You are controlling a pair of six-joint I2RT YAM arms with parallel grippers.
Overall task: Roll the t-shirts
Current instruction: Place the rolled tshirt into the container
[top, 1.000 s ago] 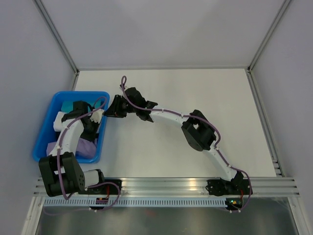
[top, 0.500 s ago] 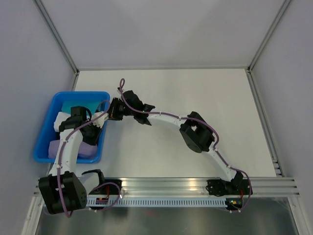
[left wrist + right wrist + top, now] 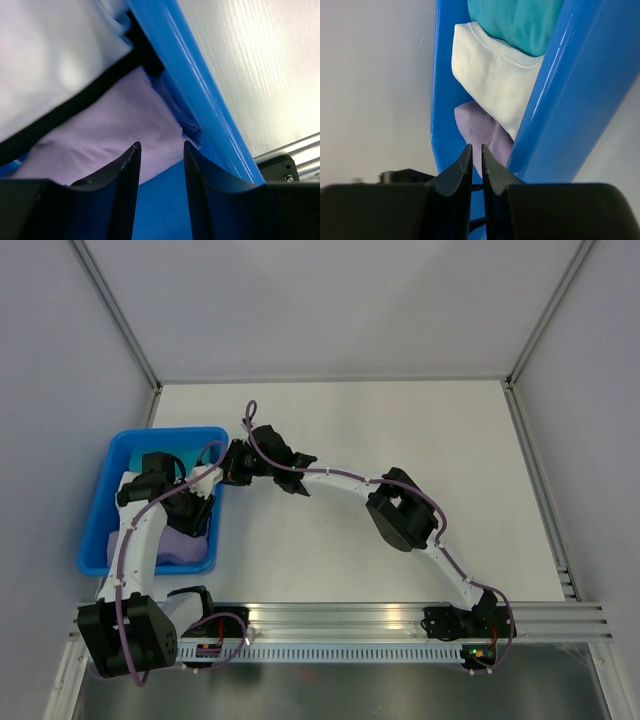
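The lavender t-shirt [image 3: 178, 545] lies crumpled in the near end of a blue bin [image 3: 98, 540] at the table's left. My left gripper [image 3: 192, 512] reaches down inside the bin. In the left wrist view it [image 3: 161, 145] stands open and empty, with the shirt [image 3: 110, 135] just beyond its tips. My right gripper [image 3: 224, 468] hangs at the bin's far right corner. Its tips [image 3: 476, 146] stand only a narrow slit apart with nothing between them, and they point past the bin wall [image 3: 570, 100] at the shirt [image 3: 480, 127].
A white cloth bundle [image 3: 495, 85] and a teal bundle [image 3: 530, 20] fill the bin's far end, beside the shirt. The bin's right rim [image 3: 195, 90] lies close to my left fingers. White tabletop [image 3: 400, 440] spreads to the right; grey walls enclose it.
The bin has shifted right and turned a little. My left arm has risen a little, and its jaws now stand apart. The right gripper is still at the bin's corner.
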